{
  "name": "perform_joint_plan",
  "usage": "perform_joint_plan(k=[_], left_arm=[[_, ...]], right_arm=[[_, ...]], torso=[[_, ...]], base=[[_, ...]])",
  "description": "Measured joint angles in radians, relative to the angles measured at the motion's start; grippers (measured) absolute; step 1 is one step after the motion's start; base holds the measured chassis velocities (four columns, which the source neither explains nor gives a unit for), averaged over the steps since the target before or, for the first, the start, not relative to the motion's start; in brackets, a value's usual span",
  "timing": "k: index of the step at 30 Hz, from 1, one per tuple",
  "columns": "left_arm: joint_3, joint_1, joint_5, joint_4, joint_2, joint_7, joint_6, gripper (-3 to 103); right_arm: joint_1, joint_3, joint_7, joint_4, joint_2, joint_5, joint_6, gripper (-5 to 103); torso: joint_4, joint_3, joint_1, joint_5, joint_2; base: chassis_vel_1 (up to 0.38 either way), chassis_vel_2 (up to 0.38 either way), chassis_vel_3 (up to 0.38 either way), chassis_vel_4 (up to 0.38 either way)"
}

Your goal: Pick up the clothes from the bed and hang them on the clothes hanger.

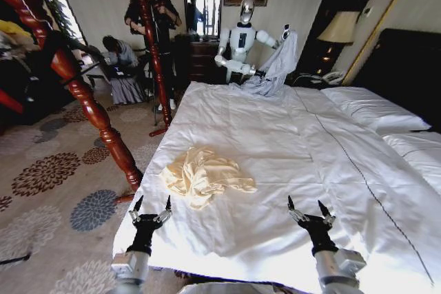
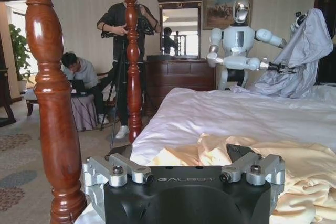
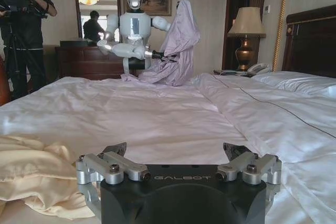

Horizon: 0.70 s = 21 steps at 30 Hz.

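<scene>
The clothes (image 1: 203, 174), a crumpled cream-yellow garment, lie on the bed (image 1: 275, 142) near its left edge. They also show in the left wrist view as cream folds (image 2: 294, 166) just past the gripper body, and in the right wrist view as cream folds (image 3: 31, 174) off to one side. My left gripper (image 1: 152, 206) is open, hovering at the bed's near left corner, just short of the garment. My right gripper (image 1: 308, 206) is open above bare duvet, well to the right of the garment. The clothes hanger is out of view.
A red-brown wooden coat stand (image 1: 83, 94) rises close on my left, and a second post (image 1: 153, 46) stands farther back. Another white robot (image 1: 241, 43) at the far end of the bed holds a grey-lavender garment (image 1: 275, 67). White pillows (image 1: 375, 111) lie far right.
</scene>
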<state>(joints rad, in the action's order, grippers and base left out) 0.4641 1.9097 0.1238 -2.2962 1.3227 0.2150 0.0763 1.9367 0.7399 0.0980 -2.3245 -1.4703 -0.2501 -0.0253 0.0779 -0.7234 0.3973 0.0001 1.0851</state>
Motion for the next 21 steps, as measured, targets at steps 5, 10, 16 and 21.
perform_joint_plan(k=[5, 10, 16, 21], left_arm=[[0.002, 0.004, 0.000, 0.000, 0.004, 0.001, 0.000, 100], [0.008, 0.012, 0.005, -0.008, -0.002, 0.001, 0.000, 100], [0.010, 0.013, 0.005, -0.014, -0.013, 0.002, -0.002, 100], [0.010, 0.010, 0.007, -0.015, -0.006, 0.002, -0.002, 100]], right_arm=[[-0.002, -0.007, 0.001, 0.003, -0.002, -0.005, -0.002, 100], [-0.006, -0.015, 0.001, 0.009, -0.013, -0.005, -0.002, 100], [-0.011, -0.028, 0.002, 0.010, -0.020, -0.005, -0.003, 100], [-0.007, -0.030, 0.002, 0.006, -0.009, -0.012, -0.010, 100]], torso=[[0.0000, 0.000, 0.000, 0.0000, 0.000], [0.0000, 0.000, 0.000, 0.0000, 0.000], [0.0000, 0.000, 0.000, 0.0000, 0.000], [0.0000, 0.000, 0.000, 0.0000, 0.000]], base=[[0.000, 0.000, 0.000, 0.000], [0.000, 0.000, 0.000, 0.000], [0.000, 0.000, 0.000, 0.000], [0.000, 0.000, 0.000, 0.000]])
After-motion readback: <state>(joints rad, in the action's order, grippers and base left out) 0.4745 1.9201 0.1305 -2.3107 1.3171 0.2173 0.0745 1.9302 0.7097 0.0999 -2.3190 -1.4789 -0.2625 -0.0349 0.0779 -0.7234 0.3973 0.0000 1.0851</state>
